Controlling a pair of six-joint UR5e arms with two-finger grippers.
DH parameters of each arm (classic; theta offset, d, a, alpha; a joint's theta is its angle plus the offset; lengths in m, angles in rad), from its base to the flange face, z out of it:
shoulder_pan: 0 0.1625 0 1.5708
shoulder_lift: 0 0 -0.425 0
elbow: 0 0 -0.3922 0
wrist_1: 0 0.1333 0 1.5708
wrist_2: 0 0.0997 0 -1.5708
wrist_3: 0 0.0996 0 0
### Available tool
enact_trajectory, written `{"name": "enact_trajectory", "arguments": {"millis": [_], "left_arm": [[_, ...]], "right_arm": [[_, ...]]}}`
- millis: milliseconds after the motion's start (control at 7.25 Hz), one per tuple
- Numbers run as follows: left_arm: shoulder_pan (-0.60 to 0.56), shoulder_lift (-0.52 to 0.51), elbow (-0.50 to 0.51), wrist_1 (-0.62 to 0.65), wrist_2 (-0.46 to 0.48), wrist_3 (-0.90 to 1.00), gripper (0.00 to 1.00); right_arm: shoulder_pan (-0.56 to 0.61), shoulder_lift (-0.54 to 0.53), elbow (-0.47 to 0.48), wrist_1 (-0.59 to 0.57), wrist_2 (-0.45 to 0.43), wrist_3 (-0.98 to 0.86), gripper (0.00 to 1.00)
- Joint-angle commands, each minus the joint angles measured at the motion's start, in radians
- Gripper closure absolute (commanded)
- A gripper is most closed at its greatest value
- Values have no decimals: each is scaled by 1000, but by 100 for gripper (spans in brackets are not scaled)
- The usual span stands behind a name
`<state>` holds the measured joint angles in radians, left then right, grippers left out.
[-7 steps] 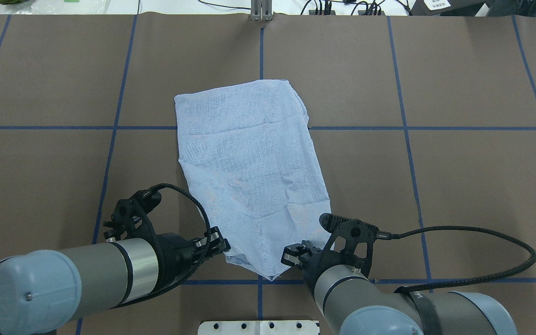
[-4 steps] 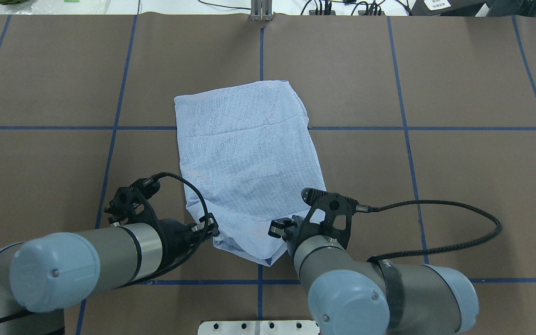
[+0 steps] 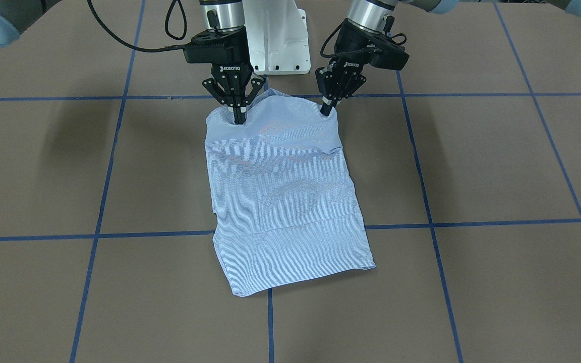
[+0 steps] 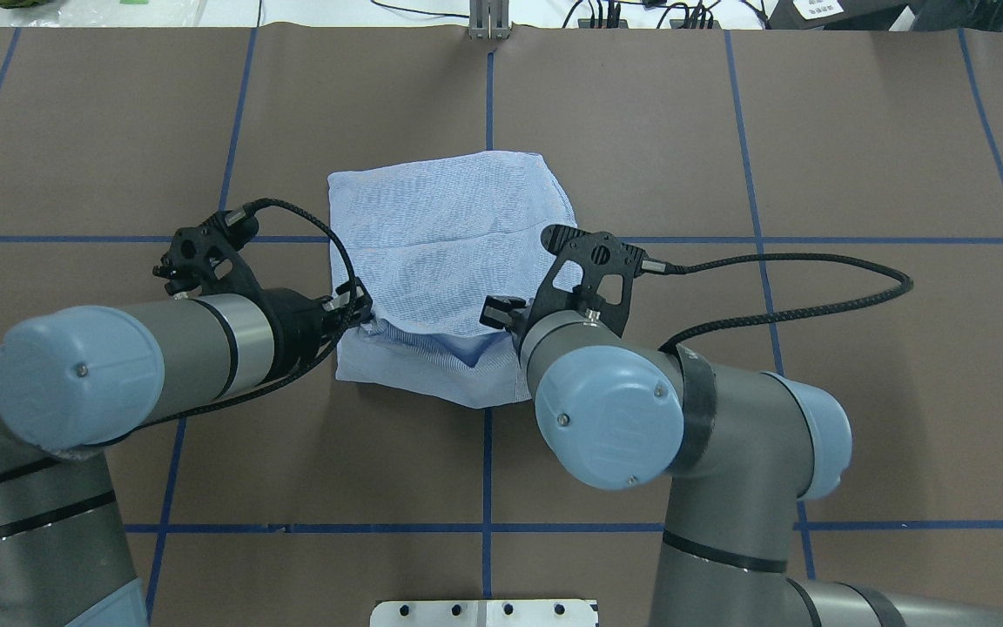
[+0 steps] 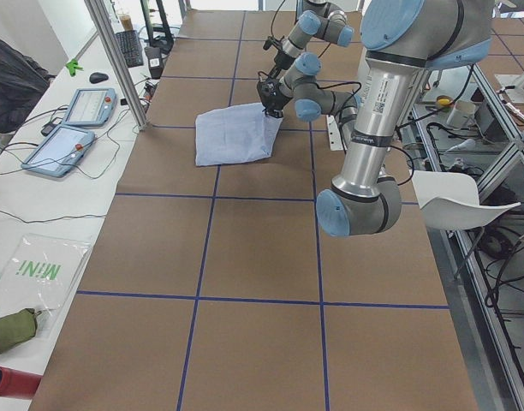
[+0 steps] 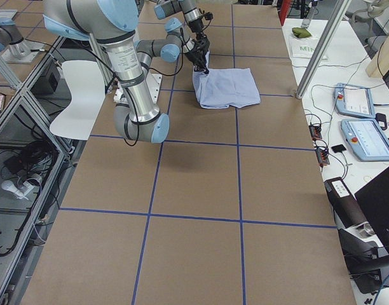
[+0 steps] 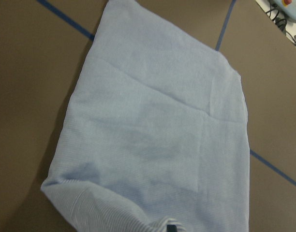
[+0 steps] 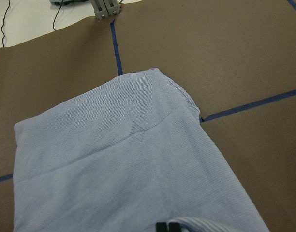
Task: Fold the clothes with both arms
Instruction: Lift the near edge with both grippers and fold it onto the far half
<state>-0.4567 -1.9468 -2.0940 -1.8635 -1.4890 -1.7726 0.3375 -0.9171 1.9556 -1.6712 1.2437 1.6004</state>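
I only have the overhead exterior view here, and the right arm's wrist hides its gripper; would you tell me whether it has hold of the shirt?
Observer: Yes. In the front-facing view the right gripper is shut on a corner of the shirt.
Operator: Thank you. And the left one?
Observer: The left gripper is pinched shut on the other corner of the same edge.
Operator: Is that edge lifted?
Observer: Yes. The exterior left view shows the cloth rising from the table up to both grippers.
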Motion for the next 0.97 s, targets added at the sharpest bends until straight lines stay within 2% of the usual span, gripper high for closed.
{"name": "enact_trajectory", "arguments": {"millis": [0,138,414,690,828], "left_arm": [[-81,-84,124,12,-2,76,100],[-118,-111,194,3,-2,126,100],[-177,-180,349,-34,-1,208,100],[-207,-191,509,-197,-2,316,100],[-223,-223,582,-215,-4,352,100]], "right_arm": [[92,142,-212,5,31,-45,100],[115,186,-303,21,33,-53,100],[159,216,-496,196,45,-83,100],[201,282,-622,226,108,-120,100],[207,314,-668,228,118,-125,100]]}}
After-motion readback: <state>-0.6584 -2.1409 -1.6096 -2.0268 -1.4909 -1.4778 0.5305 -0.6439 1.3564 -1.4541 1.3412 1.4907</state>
